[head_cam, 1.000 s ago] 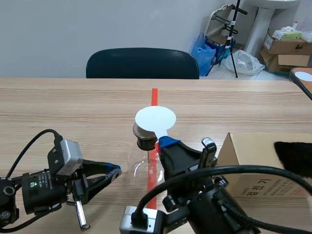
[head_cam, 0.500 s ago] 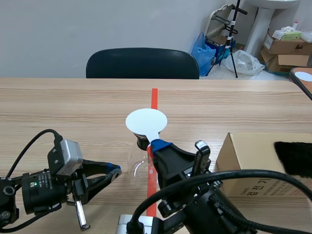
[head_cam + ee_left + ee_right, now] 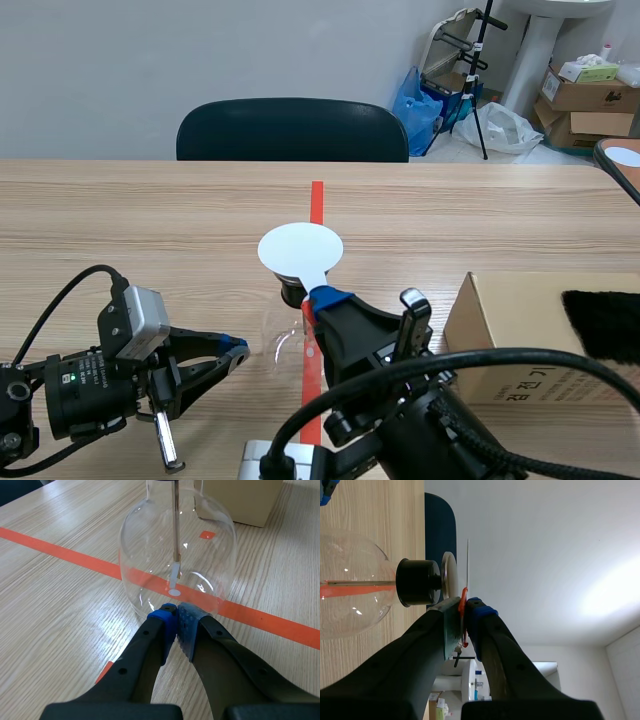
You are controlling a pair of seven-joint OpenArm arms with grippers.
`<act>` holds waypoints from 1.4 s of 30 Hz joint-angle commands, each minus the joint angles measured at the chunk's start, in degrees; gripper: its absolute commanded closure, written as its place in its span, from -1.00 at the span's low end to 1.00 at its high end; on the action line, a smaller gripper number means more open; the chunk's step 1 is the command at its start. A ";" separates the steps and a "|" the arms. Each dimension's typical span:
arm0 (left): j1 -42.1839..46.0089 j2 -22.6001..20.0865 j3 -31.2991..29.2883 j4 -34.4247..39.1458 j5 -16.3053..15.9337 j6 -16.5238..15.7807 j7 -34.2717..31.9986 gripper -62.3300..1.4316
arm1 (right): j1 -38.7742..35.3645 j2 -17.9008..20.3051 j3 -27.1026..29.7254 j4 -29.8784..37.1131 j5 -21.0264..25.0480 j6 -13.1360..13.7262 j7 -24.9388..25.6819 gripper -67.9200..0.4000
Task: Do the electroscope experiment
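One white disc (image 3: 300,249), pinched by its handle in our right gripper (image 3: 462,612), has shifted over the electroscope (image 3: 176,555) cap and holds there; we judge charging underway. Left gripper (image 3: 175,614) closed, empty, beside its glass.

Upright on the red tape line (image 3: 60,552), a clear glass flask (image 3: 175,555), black stopper (image 3: 417,582) and metal plate (image 3: 449,577) on top (thin rod (image 3: 175,525) inside). Just above the plate, level, a white round paddle (image 3: 300,248), handle pinched in the right gripper (image 3: 463,605).
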 commanded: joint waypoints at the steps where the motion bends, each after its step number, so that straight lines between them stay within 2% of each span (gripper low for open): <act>1: 0.00 -0.04 -0.02 0.50 -0.76 0.28 -0.76 0.86 | 0.68 0.26 0.13 1.01 -0.04 -0.81 0.00 0.96; 22: 0.00 -0.04 -0.02 0.50 -0.76 0.28 -0.76 0.86 | 0.68 0.26 0.13 1.01 -0.04 -0.81 -1.09 0.96; 27: 0.00 -0.04 -0.02 0.50 -0.76 0.28 -0.76 0.86 | 0.68 0.26 0.13 1.01 -0.04 -0.81 -6.40 0.96; 37: 0.00 -0.04 -0.02 0.50 -0.76 0.28 -0.76 0.86 | 0.68 0.26 0.13 1.01 -0.04 -0.81 -23.23 0.96; 42: 0.00 -0.04 -0.02 0.50 -0.76 0.28 -0.76 0.86 | 0.68 0.26 0.13 1.01 -0.04 -0.81 -28.44 0.96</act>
